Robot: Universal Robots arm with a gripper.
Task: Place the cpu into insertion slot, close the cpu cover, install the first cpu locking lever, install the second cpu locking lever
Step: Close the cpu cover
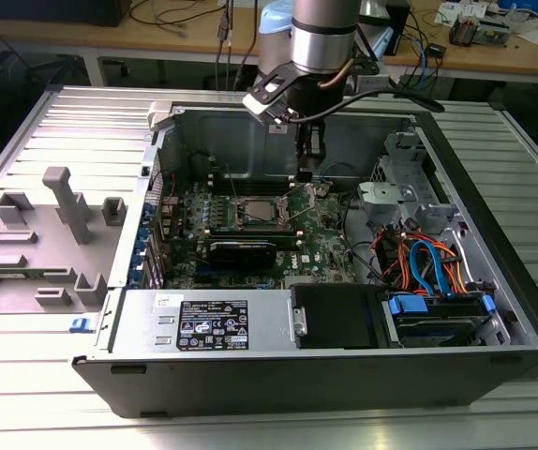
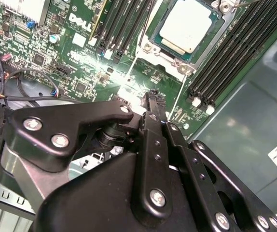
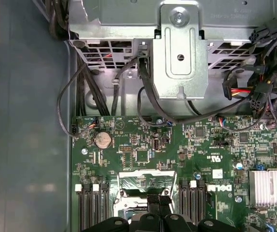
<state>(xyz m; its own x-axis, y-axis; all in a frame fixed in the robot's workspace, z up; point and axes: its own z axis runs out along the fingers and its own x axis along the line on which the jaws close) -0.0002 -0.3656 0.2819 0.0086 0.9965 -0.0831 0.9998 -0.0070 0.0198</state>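
The cpu (image 2: 186,25), a small silver-grey square, lies flat in the insertion slot (image 2: 148,47) on the green board. A silvery frame that looks like the cpu cover (image 2: 163,35) stands open beside it. In the exterior view the cpu (image 1: 255,208) is at the board's middle. The open cpu cover (image 1: 296,200) slants up from the socket toward my gripper (image 1: 308,178). The gripper (image 2: 153,95) hangs just beside the socket with its black fingers pressed together. Whether they touch the cover is unclear. In the first wrist view the gripper (image 3: 158,199) is over the socket's metal frame (image 3: 137,180).
Long black memory slots (image 2: 225,58) flank the socket. A black card (image 1: 241,251) lies in front of it. A power supply (image 1: 208,323) and a drive bay with blue and orange cables (image 1: 428,267) fill the near side. Case walls (image 1: 250,141) enclose the board. A grey fixture (image 1: 58,225) stands on the exterior view's left.
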